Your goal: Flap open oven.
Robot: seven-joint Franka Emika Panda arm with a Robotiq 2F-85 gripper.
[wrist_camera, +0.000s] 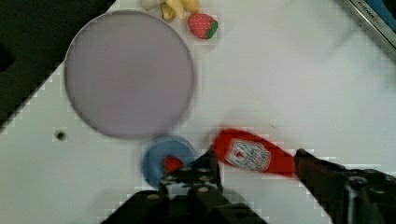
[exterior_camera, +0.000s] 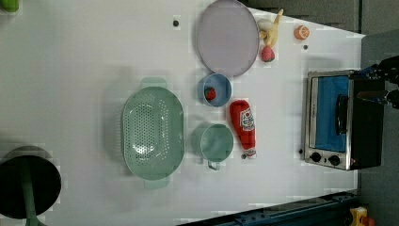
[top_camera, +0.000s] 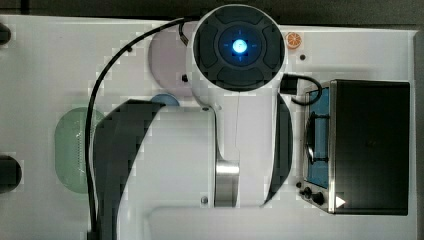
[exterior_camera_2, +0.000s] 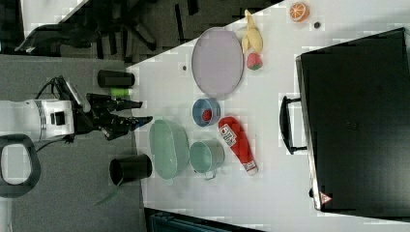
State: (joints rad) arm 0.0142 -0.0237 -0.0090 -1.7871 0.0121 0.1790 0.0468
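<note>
The oven (exterior_camera: 341, 122) stands at the right edge of the left view, on the white counter (exterior_camera: 84, 61), its blue-tinted glass door shut and the dark handle (exterior_camera: 342, 114) lying across the glass, with the small knobs toward the lower end of its front; in the right view the same handle (exterior_camera_2: 288, 124) juts from the front of the black box at centre right. The end effector (exterior_camera_2: 135, 112) hangs at the left of the right view, high above the counter and well apart from the oven, its fingers parted and holding nothing; in the wrist view the two dark fingers (wrist_camera: 322, 170) frame the red ketchup bottle (wrist_camera: 254, 155) far below, with the blue bowl (wrist_camera: 163, 158) outside the left finger. The step in hand is judged to be the approach, with nothing of the task yet done. To do it well, the arm should likely travel over the bottle and bowl without dipping, come down in front of the door, hook or pinch the handle near its middle, and pull outward along the door's hinge arc instead of straight back, lest the light oven slide or tip
</note>
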